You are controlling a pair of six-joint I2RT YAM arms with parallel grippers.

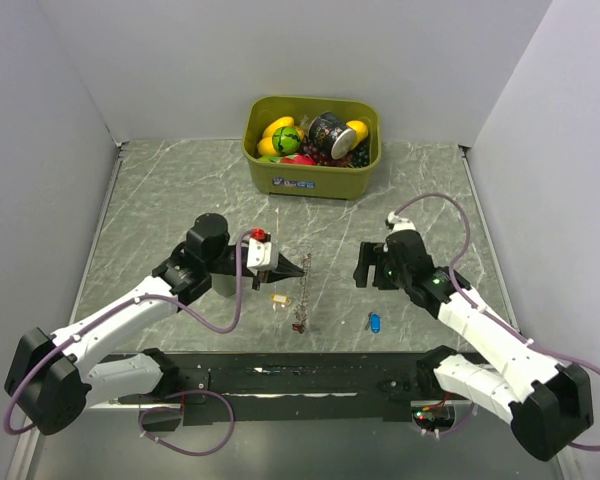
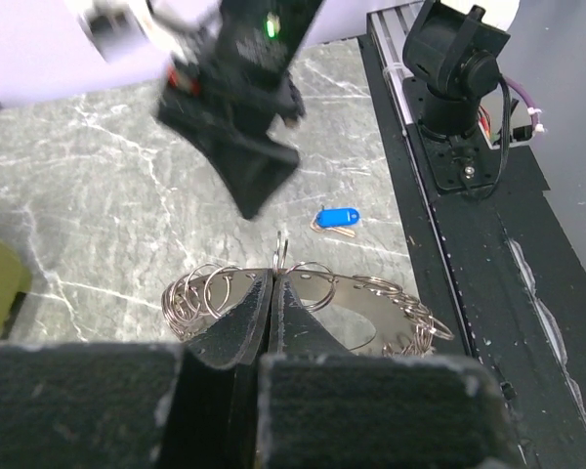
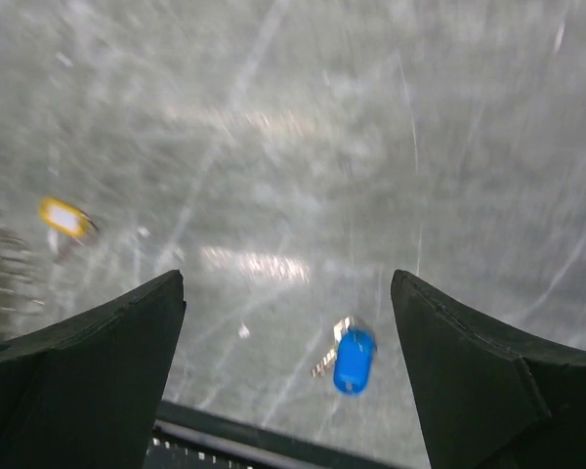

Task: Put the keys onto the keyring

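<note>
Got the large silvery-grey metal keyring (image 1: 301, 300) of small linked loops held up over the middle of the table, just ahead of the left arm. Pinched by one small upper loop in the left gripper (image 2: 273, 283), black fingers pressed flat together on it — so closed and gripping the keyring. From the top camera, looks like a thin strand dangling down from the fingertips. From the left wrist camera, lower coils fanned out to either side under the fingers, held clear of the table.

Small yellow-tagged key (image 1: 279, 298) flat on the table just left of the strand, near it, apparently not touching. Small blue-tagged key (image 1: 374, 322) with its little wire ring lying off to the right, well apart from the keyring and closer to the right arm.

Right gripper (image 3: 285, 283) hovering above the table near the blue-tagged key, fingers spread wide with nothing between them — open and empty. Pretty blurry from the right wrist camera, but enough to make out the blue-tagged key low between the fingers and the yellow-tagged key off to the left.

Further out: grey marble-patterned table (image 1: 160, 200), olive-green plastic bin (image 1: 310, 180) at the far edge, packed with colourful toy fruit (image 1: 285, 138). Black rail (image 1: 300, 378) along the near edge by the arm bases.
</note>
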